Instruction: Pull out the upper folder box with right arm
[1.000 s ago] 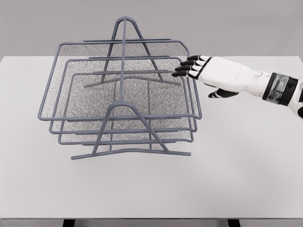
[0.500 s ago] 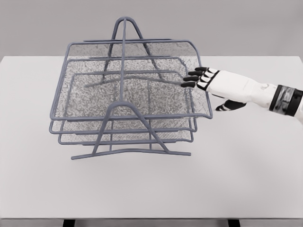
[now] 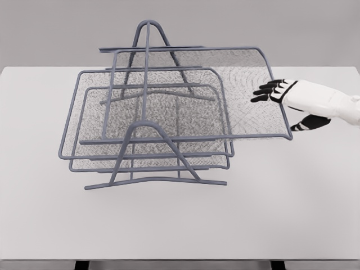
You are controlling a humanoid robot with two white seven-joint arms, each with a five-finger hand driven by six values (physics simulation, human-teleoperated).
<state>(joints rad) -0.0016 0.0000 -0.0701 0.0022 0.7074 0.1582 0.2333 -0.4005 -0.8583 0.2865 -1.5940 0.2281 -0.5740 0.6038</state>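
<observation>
Bare table (image 3: 292,197) right of wire rack (image 3: 147,126)

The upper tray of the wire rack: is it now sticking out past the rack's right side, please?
Yes, the upper tray juts out right of the two lower trays, with the right hand hooked over its right rim.

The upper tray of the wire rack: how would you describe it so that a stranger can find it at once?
On the white table stands a grey wire rack with three mesh trays. The upper tray is the highest one; unlike the two below it, it juts out to the right, where the right hand hooks its edge.
</observation>
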